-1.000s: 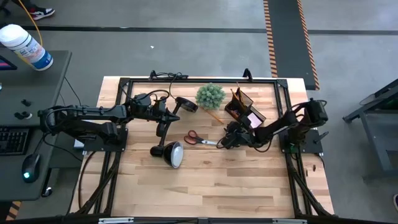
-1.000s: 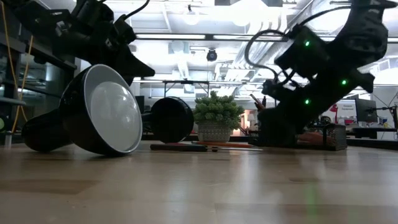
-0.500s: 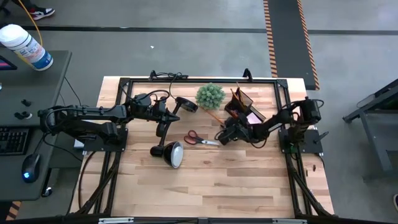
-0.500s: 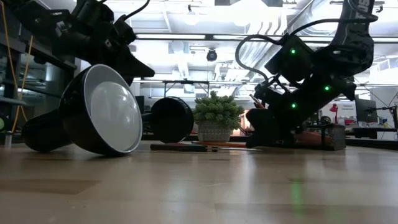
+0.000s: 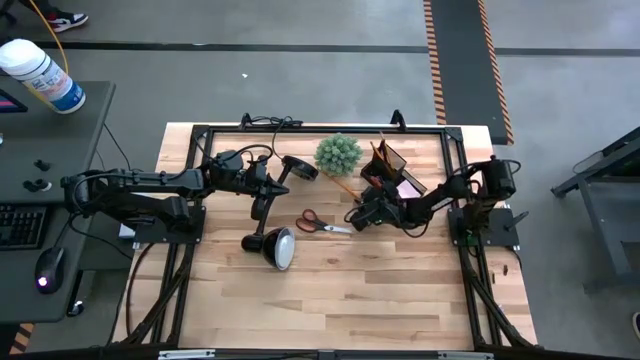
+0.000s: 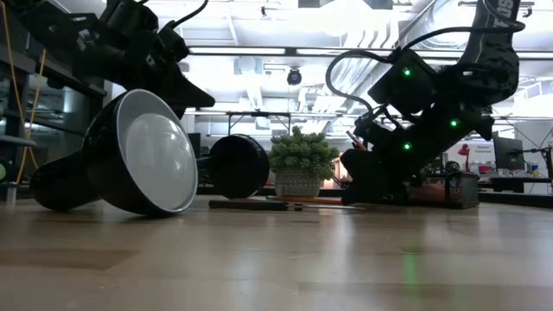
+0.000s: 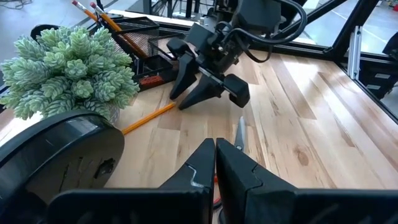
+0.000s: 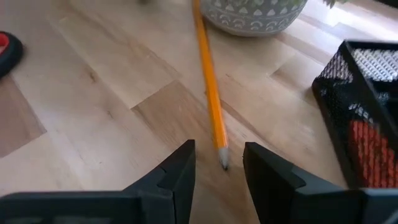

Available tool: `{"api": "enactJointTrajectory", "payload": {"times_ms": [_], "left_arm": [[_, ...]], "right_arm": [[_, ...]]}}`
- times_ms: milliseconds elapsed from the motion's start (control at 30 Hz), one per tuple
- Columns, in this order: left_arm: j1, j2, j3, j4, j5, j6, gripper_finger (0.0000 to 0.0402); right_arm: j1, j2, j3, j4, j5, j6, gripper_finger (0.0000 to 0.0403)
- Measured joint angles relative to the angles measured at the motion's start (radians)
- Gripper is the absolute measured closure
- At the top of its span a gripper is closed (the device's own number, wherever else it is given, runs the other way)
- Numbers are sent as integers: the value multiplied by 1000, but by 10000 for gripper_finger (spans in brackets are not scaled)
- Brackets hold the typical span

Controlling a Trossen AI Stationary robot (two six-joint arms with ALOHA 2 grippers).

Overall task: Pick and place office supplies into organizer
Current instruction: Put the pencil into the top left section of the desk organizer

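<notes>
The right hand [image 8: 217,171], fingers parted and empty, hovers over the tip of the thin orange wooden pencil [image 8: 209,87] lying on the pale wooden bench [image 8: 93,93].

From above, the right gripper [image 5: 357,217] sits low over the table [image 5: 330,290] right by the blade tips of the red-handled scissors [image 5: 318,223], with the orange pencil [image 5: 344,186] and the organizer [image 5: 388,170] just behind it. The left gripper [image 5: 268,188] is parked over by the desk lamp [image 5: 277,246], which is tipped over with its shade facing sideways. Little green plant [image 5: 338,153] is at the back edge, next to the organizer.
</notes>
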Motion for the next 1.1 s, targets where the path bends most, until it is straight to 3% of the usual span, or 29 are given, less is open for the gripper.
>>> {"api": "enactJointTrajectory", "payload": {"times_ms": [433,833,1100], "left_arm": [[0,0,0,0,-1,-1,399],[0,0,0,0,-1,-1,399],[0,0,0,0,-1,0,399]], "right_arm": [[73,4,23,27,64,43,277],[48,6,65,-64,100,44,277],[14,122,91,5,104,56,277]]}}
